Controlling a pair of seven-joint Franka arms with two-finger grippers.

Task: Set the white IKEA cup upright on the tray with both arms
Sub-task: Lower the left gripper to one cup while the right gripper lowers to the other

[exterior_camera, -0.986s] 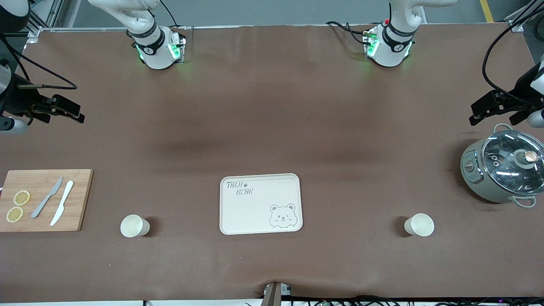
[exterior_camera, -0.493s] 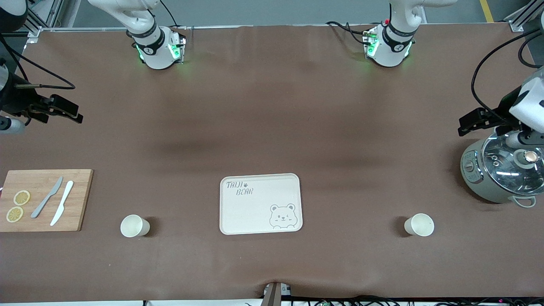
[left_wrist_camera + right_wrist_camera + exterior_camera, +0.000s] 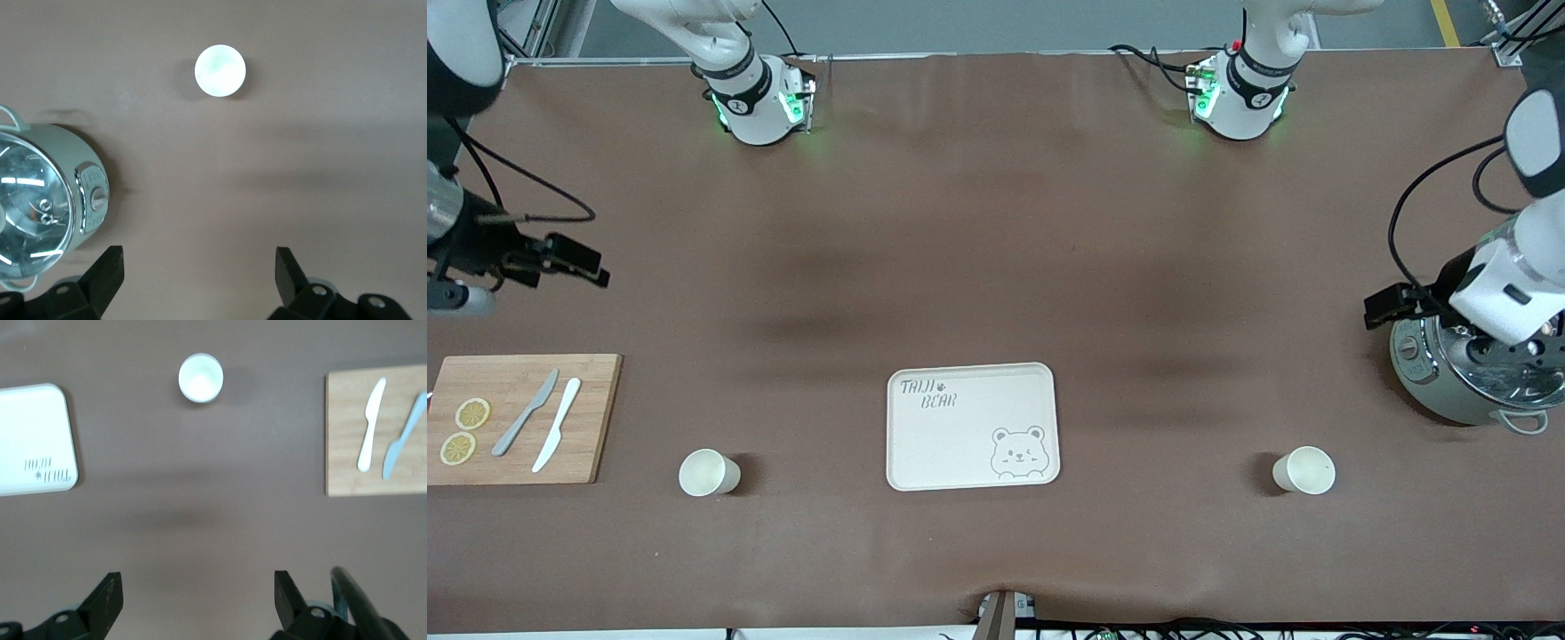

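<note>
Cups (image 3: 709,472) (image 3: 1304,469) upright beside tray (image 3: 971,427) — grippers (image 3: 1385,307) (image 3: 578,262) spread, aloft.

1. The brown table (image 3: 996,222) lies bare from the arm bases to the tray (image 3: 971,427), leaving broad passage.
2. One white cup (image 3: 709,472) stands upright between the tray and the wooden cutting board (image 3: 520,418), apart from both, open from above.
3. The other white cup (image 3: 1304,469) stands well apart from the tray; the lidded pot (image 3: 1463,373) is near it, toward the left arm's end.
</note>
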